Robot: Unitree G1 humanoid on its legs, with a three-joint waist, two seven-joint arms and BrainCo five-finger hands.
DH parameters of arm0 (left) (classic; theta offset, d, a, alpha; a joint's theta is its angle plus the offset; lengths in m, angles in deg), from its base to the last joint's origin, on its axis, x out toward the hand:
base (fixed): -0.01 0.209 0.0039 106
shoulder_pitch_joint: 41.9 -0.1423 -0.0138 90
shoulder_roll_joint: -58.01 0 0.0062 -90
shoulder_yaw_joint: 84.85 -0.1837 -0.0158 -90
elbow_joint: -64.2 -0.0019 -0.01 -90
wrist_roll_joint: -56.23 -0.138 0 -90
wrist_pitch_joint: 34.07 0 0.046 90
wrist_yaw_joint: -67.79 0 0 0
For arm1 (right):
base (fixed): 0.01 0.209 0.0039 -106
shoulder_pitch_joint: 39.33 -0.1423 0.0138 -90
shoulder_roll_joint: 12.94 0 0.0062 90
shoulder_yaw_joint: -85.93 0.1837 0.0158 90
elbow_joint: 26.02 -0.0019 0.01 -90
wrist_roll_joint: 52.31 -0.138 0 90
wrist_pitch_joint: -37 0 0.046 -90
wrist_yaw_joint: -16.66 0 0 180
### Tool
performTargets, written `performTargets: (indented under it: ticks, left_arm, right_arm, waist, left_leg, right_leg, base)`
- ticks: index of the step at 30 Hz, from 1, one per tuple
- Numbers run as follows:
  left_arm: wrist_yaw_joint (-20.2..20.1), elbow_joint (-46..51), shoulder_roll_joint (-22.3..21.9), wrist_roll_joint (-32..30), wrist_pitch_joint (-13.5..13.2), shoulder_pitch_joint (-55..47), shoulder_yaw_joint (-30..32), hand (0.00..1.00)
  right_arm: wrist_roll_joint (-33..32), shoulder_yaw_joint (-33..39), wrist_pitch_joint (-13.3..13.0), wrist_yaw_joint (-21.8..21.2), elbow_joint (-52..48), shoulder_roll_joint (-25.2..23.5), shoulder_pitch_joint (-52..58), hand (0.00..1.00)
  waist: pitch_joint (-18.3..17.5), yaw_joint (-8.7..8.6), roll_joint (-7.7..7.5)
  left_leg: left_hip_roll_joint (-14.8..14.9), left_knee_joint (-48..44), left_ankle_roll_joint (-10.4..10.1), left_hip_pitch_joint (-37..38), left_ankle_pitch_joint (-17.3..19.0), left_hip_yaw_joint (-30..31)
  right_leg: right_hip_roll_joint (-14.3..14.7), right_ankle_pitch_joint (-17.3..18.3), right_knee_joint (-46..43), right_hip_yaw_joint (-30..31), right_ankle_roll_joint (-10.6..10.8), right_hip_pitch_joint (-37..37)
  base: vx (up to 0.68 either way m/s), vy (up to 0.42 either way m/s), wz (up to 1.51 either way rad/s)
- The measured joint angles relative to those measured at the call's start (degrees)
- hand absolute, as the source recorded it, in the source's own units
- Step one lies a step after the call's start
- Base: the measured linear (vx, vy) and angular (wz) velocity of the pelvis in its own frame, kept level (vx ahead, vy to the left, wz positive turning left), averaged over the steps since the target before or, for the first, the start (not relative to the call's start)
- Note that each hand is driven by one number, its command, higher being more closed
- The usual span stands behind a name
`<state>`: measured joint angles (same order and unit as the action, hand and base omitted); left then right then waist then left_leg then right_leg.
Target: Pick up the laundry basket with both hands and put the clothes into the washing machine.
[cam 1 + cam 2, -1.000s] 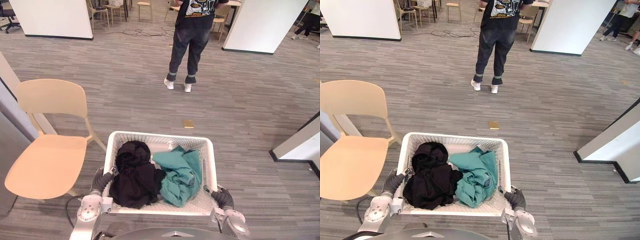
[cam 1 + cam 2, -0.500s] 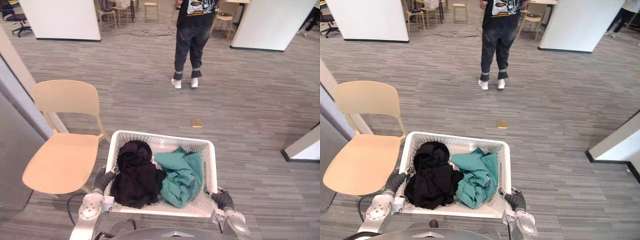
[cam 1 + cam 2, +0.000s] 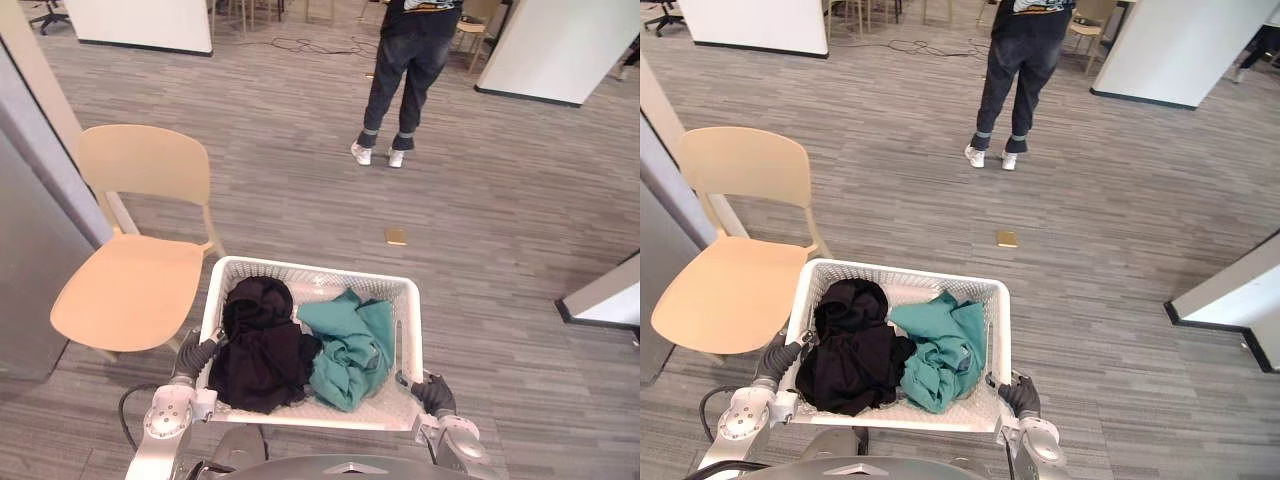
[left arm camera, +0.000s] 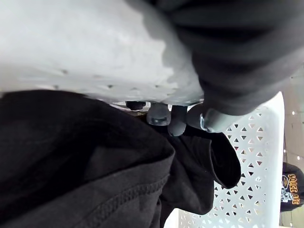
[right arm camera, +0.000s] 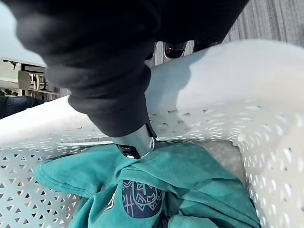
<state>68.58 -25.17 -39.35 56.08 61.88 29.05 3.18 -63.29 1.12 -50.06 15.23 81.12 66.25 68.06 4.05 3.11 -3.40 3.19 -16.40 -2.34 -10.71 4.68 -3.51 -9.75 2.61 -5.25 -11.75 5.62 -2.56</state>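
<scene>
White perforated plastic is what I am carrying. In the left eye view the laundry basket (image 3: 310, 268) hangs between my hands, with the left hand (image 3: 197, 357) on one side wall and the right hand (image 3: 432, 392) on the opposite one. Just inside the left hand lies a black garment (image 3: 258, 345), and just inside the right hand a teal garment (image 3: 350, 340). The two touch in the middle, and both sit below the rim. Out past the left hand stands a tan chair (image 3: 125, 290). Well ahead of both hands a person (image 3: 400, 70) stands on the floor.

In the right eye view a small tan object (image 3: 1007, 238) lies on the floor between basket and person.

In the left wrist view my fingers (image 4: 159, 114) curl under the white rim, clamped on it, with black cloth bunched right against them.

In the right wrist view the thumb (image 5: 137, 142) presses the inner wall while the fingers (image 5: 173, 50) wrap the outer side of the rim. That hand is clamped on the basket too, with teal cloth just under the thumb.

I judge the step in hand to be the carry toward the washing machine. To do it well I would hold both hands level so the load cannot slide to one side, squeeze evenly, and steer the left hand wide of the chair.
</scene>
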Motion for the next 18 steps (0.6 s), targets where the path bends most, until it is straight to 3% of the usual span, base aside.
performTargets:
  ticks: [1, 8, 10, 11, 18]
  left_arm:
    - [0.00, -1.95, -0.15, 0.07, -0.31, 0.60, -0.32, 1.00]
    - [0.00, -8.08, -0.62, 0.12, -0.31, 1.08, -1.59, 1.00]
    - [0.02, -8.27, -0.42, 0.14, -0.31, 1.08, -1.59, 1.00]
    - [0.20, -8.29, 0.83, 1.20, -0.41, 1.19, -1.50, 1.00]
    - [0.28, -10.42, 0.84, 1.75, -0.64, 1.59, -1.53, 1.00]
  right_arm:
    - [0.00, 0.08, 0.00, -0.02, 0.53, 0.14, -0.02, 1.00]
    - [0.18, 0.02, 0.72, -0.07, 4.15, 1.54, 0.32, 1.00]
    - [0.23, -0.03, 0.74, -0.08, 4.15, 1.42, 0.36, 1.00]
    - [0.20, -0.56, 0.68, -0.99, 4.21, 1.32, 0.13, 1.00]
    - [-0.66, -0.46, 0.02, -1.15, 8.32, 1.25, -0.74, 1.00]
  waist:
    - [-0.27, -0.20, 0.20]
    - [-0.94, -0.82, 0.88]
    - [-1.33, -0.79, 0.90]
    - [-2.85, -0.96, 1.42]
    - [-3.09, -1.27, 1.54]
  left_leg:
    - [0.37, 1.74, -0.25, 0.40, -1.40, -0.09]
    - [1.27, 16.82, -1.62, 6.81, -10.66, 0.03]
    - [1.35, 18.08, -1.64, 7.40, -11.17, -0.05]
    - [-0.21, 21.26, -1.05, 9.77, -12.34, -0.42]
    - [0.20, 21.27, -1.43, 9.77, -11.98, -1.08]
  right_leg:
    - [0.24, 0.26, 0.58, 0.03, 0.91, 0.51]
    - [2.20, 0.22, 1.96, -0.08, 0.40, 0.59]
    - [2.34, 0.01, 2.10, -0.09, 0.60, 0.55]
    - [1.62, -0.48, 4.32, 0.15, 0.65, -1.43]
    - [1.77, -0.56, 4.61, 0.57, 0.53, -1.28]
  base:
    - [-0.04, -0.125, -0.15]
    - [0.01, -0.099, -0.01]
    - [0.02, -0.022, -0.01]
    - [0.00, 0.000, 0.00]
    - [0.00, 0.000, -0.03]
